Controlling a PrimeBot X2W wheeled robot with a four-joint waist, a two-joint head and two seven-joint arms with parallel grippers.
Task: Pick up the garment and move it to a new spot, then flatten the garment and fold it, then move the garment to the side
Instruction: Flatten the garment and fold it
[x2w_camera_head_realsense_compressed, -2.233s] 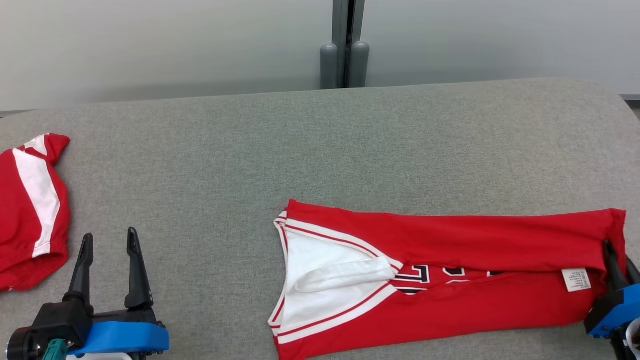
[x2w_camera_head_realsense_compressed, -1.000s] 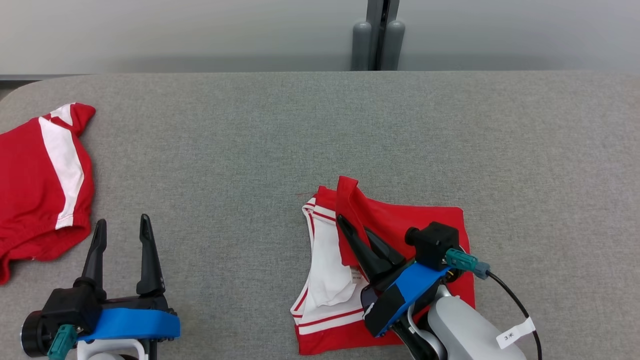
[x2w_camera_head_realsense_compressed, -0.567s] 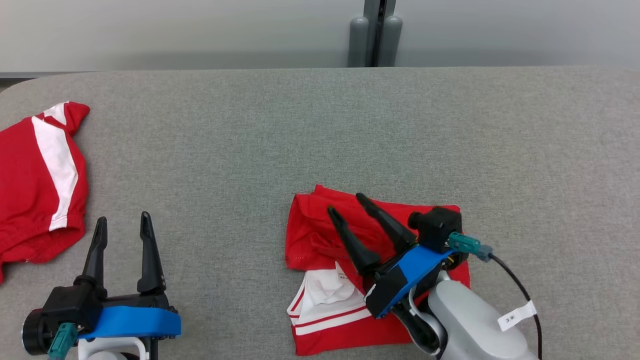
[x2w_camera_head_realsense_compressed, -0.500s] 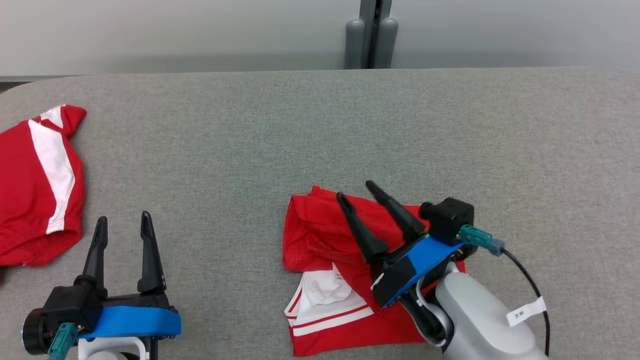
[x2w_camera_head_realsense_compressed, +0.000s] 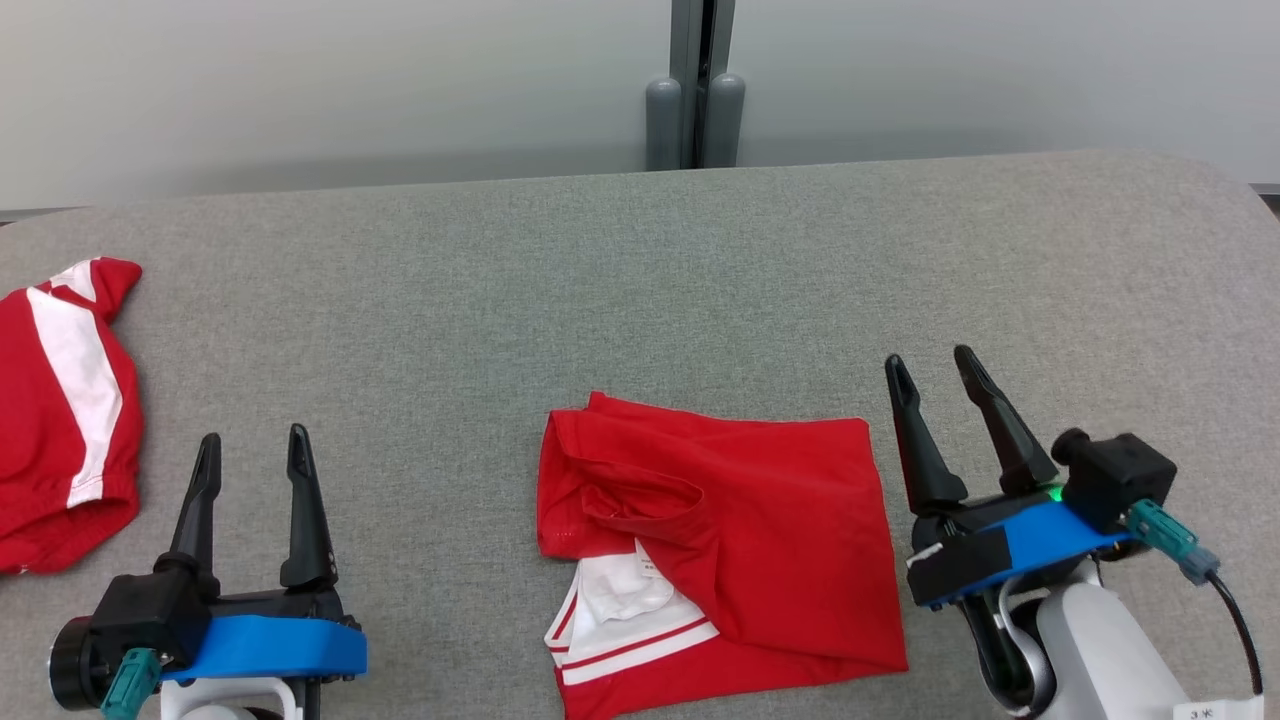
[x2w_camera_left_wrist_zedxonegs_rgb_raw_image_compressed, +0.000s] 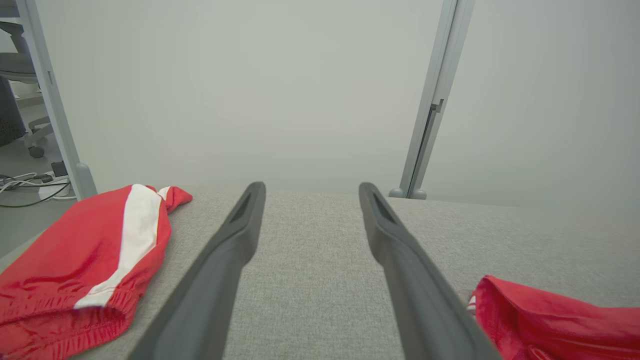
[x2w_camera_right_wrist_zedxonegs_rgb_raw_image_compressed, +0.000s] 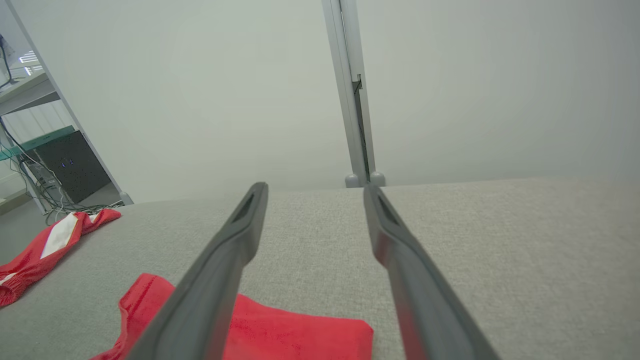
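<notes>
We start at the right gripper (x2w_camera_head_realsense_compressed: 929, 357). Its two dark fingers are spread apart with nothing between them, tips pointing to about eleven o'clock in the head view, over the grey table (x2w_camera_head_realsense_compressed: 600, 280). At its nine o'clock, just beside it and not touching, lies the red shirt (x2w_camera_head_realsense_compressed: 780, 520). It is folded into a rough square and lies flat at about six o'clock of the head view. A narrow strip of bare grey cover separates the nearer finger from the shirt's edge.

The shirt's top layer is plain red. White lining and red-and-white trim peek out at its seven o'clock corner, and a rumpled fold bunches at ten o'clock.

Now the left gripper (x2w_camera_head_realsense_compressed: 253, 435), down at eight o'clock. Its fingers are parted too and empty, pointing to twelve, and the shirt is well apart at its three o'clock. At its ten o'clock, by the table's left edge, a crumpled red cloth (x2w_camera_head_realsense_compressed: 50, 400) with a white stripe lies near it but apart. Past the far edge, at twelve, a grey post (x2w_camera_head_realsense_compressed: 695, 90) rises against a pale wall (x2w_camera_head_realsense_compressed: 300, 80).
</notes>
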